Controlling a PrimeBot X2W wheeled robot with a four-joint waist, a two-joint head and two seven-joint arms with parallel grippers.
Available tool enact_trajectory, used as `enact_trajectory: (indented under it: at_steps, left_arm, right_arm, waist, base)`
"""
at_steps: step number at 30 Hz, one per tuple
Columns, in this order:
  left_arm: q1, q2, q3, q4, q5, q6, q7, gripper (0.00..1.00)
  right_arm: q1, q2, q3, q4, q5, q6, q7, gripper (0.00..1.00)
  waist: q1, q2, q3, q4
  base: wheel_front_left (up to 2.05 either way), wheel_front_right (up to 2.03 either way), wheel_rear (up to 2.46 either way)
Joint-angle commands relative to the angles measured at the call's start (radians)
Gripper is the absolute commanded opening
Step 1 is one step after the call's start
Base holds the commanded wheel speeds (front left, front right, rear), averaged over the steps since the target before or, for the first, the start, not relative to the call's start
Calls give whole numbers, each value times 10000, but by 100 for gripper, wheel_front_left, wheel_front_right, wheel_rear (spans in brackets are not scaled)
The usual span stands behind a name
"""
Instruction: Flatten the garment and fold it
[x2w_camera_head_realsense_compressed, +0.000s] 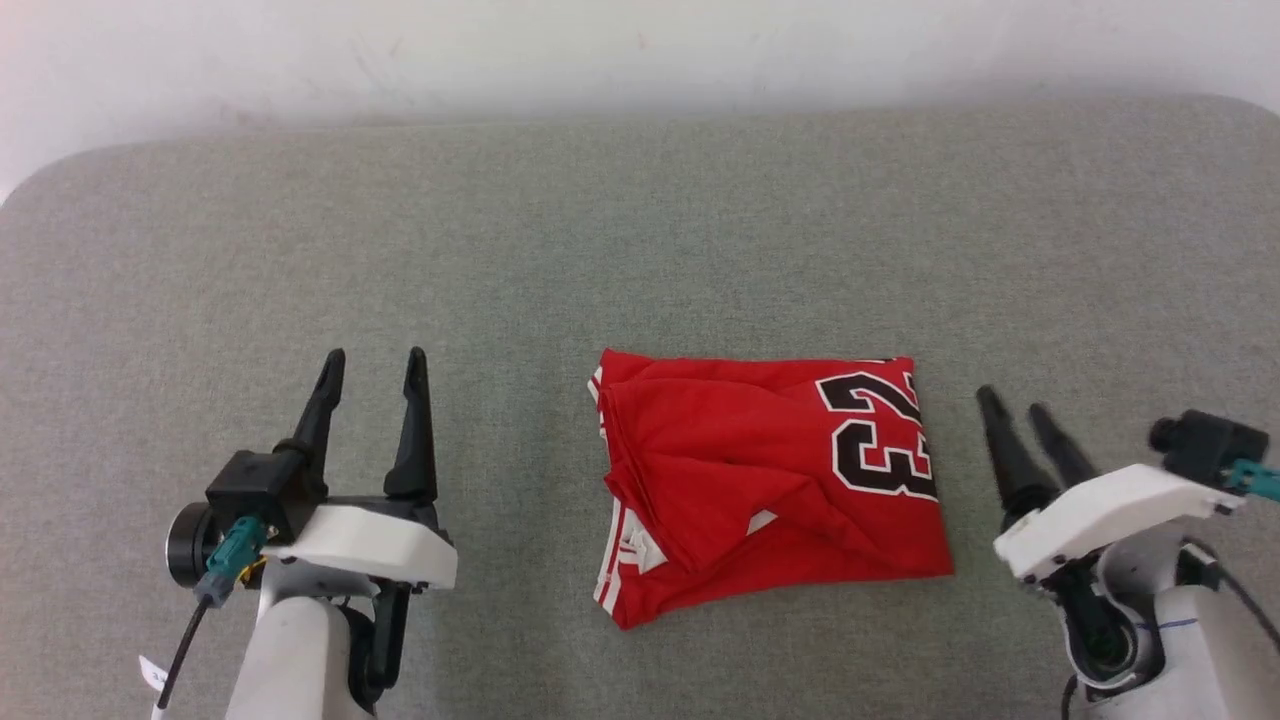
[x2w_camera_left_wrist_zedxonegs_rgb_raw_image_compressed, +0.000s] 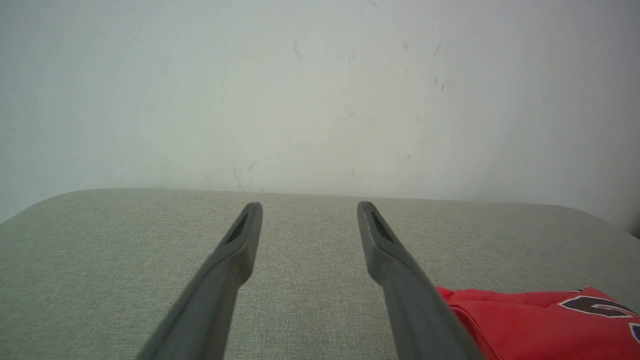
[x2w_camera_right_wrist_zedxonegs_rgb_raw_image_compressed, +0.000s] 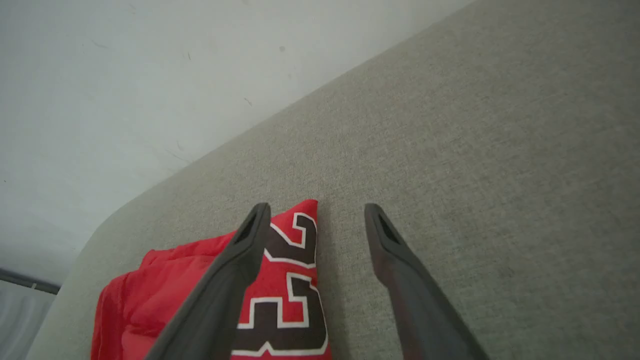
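**Head view:** garment (x2w_camera_head_realsense_compressed: 740, 470) lies folded into a compact red block on grey counter (x2w_camera_head_realsense_compressed: 640, 230), no. 23 facing up. It sits between L end effector (x2w_camera_head_realsense_compressed: 375, 352) and R end effector (x2w_camera_head_realsense_compressed: 1011, 400), nearer the R one, touching neither. Both have fingers spread, nothing held.

**L wrist view:** L end effector (x2w_camera_left_wrist_zedxonegs_rgb_raw_image_compressed: 310, 205) spread over bare counter; garment (x2w_camera_left_wrist_zedxonegs_rgb_raw_image_compressed: 525, 320) just beyond its right finger.

**R wrist view:** R end effector (x2w_camera_right_wrist_zedxonegs_rgb_raw_image_compressed: 317, 206) spread; garment (x2w_camera_right_wrist_zedxonegs_rgb_raw_image_compressed: 150, 290) partly hidden by its left finger, corner w/ the 23 in the gap.
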Motion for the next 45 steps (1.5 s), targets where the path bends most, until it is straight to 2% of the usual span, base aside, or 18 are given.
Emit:
enact_trajectory:
  at_steps: [1, 7, 15, 16, 17, 19, 20, 27, 30, 32, 35, 38, 42, 45]
  left_arm:
    - [7, -20, -16, -33, 46, -36, -45, 100]
    - [-52, -20, -46, 13, 52, -39, -45, 100]
    - [-105, -20, -105, 43, -14, -13, -45, 100]
    - [-107, -20, -107, 53, -23, -13, -45, 100]
    - [-109, -20, -105, 65, -32, -13, -45, 100]
    - [-104, -20, -91, 86, -49, -14, -45, 100]
    - [-84, -20, -93, 73, -57, -1, -45, 100]
    - [33, -20, -29, 32, -60, 101, -45, 100]
    - [50, -20, -13, -50, -58, 154, -45, 100]
    - [99, -13, 37, -105, -1, 185, -45, 100]
    - [209, 8, 144, -255, 130, 268, -45, 100]
    - [250, 17, 266, -399, 135, 317, -45, 100]
    - [181, 7, 268, -670, 142, 383, -45, 100]
    - [31, 7, 239, -858, 227, 385, -45, 100]
  right_arm:
    - [-186, 20, 145, 225, 315, -9, 259, 100]
    - [-789, 20, 908, 1479, 1320, -9, 1664, 100]
    - [-1520, 20, 1281, 2891, 831, -9, 3202, 100]
    - [-1596, 20, 1328, 3025, 709, -9, 3430, 96]
    - [-1657, 20, 1356, 3126, 583, -9, 3638, 48]
    - [-1749, 20, 1354, 3176, 267, -9, 3907, 24]
    - [-1776, 20, 1325, 3138, 103, -9, 3989, 0]
    - [-1734, 20, 1219, 2109, -1322, -9, 4470, 0]
    - [-1805, 20, 1704, 1152, -2781, -9, 4853, 0]
    - [-1928, -142, 2403, 455, -3894, -9, 5210, 0]
    - [-2304, -1016, 4054, -409, -4811, -9, 5507, 0]
    - [-2861, -2123, 5268, -737, -5293, -9, 5566, 0]
    - [-3643, -3221, 5886, -610, -5574, -9, 5250, 0]
    - [-4134, -3723, 5895, -228, -5681, -9, 4815, 0]
  waist:
    - [1, 0, 51, 43]
    - [1, 0, 188, 182]
    - [1, 0, 284, 390]
    - [1, 0, 290, 415]
    - [1, 0, 293, 439]
    - [1, 0, 296, 472]
    - [1, 0, 292, 478]
    - [1, 0, 224, 293]
    - [1, 0, 229, 45]
    - [1, 0, 225, -230]
    - [1, 0, 290, -790]
    - [1, 0, 418, -1411]
    - [1, 0, 704, -2192]
    - [1, 0, 1012, -2720]
  base:
    - [0, 0, 0]
    - [0, 0, 0]
    - [0, 0, 0]
    - [0, 0, 0]
    - [0, 0, 0]
    - [0, 0, 0]
    - [0, 0, 0]
    - [0, 0, 0]
    - [0, 0, 0]
    - [0, 0, 0]
    - [0, 0, 0]
    - [0, 0, 0]
    - [0, 0, 0]
    - [0, 0, 0]
